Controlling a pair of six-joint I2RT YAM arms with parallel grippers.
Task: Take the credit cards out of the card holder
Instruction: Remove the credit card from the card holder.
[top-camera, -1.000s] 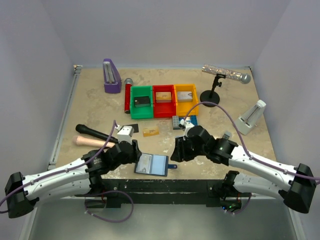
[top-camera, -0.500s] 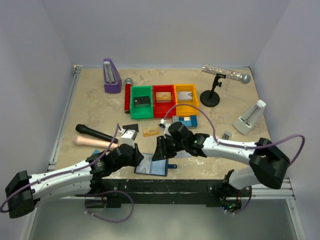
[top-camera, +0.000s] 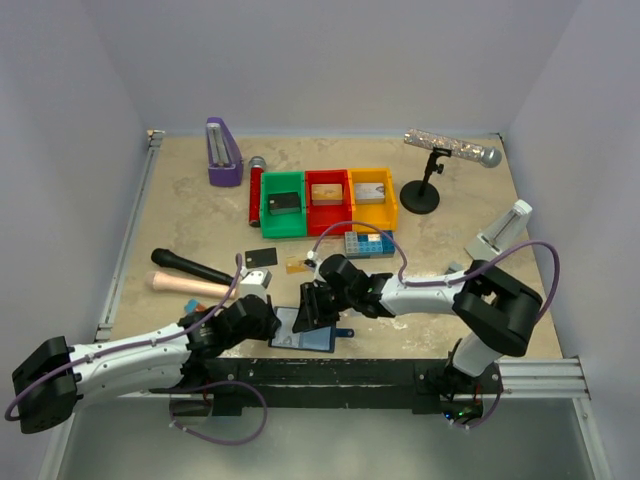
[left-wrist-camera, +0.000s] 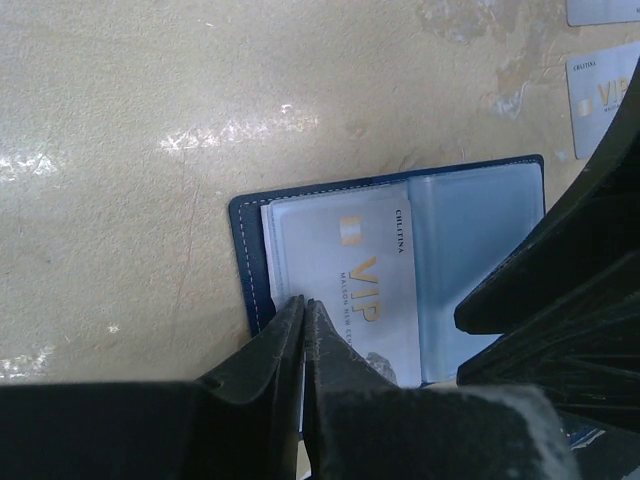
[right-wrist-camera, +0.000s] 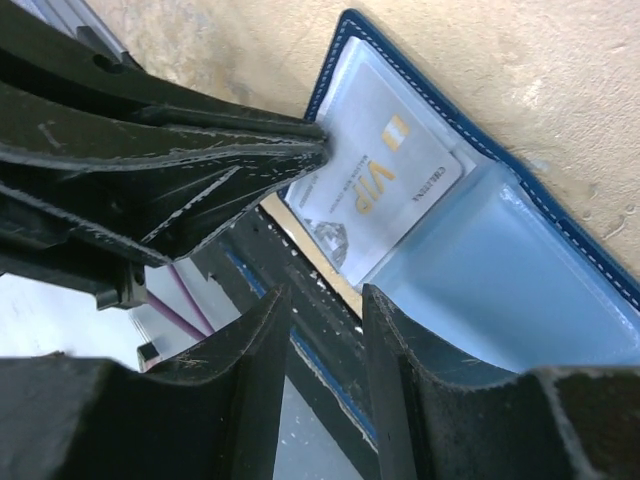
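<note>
We've got the card holder (left-wrist-camera: 465, 240) lying open and flat at the table's near edge, pale pockets up, with a silvery VIP card (left-wrist-camera: 350, 280) in the pocket on the left-arm side. The left gripper (left-wrist-camera: 303, 303) has its fingers pressed together, tips touching that card's outer edge; we can't tell if anything is pinched. The right gripper (right-wrist-camera: 328, 292) hangs over the holder, fingers apart, nothing between them. The mottled tan tabletop (top-camera: 190, 210) is boxed in by pale grey walls; the black card (top-camera: 260, 256) and gold-tan card (top-camera: 301, 263) lie loose beyond the holder. Both arms run low, converging on the holder, the right one reaching leftward
</note>
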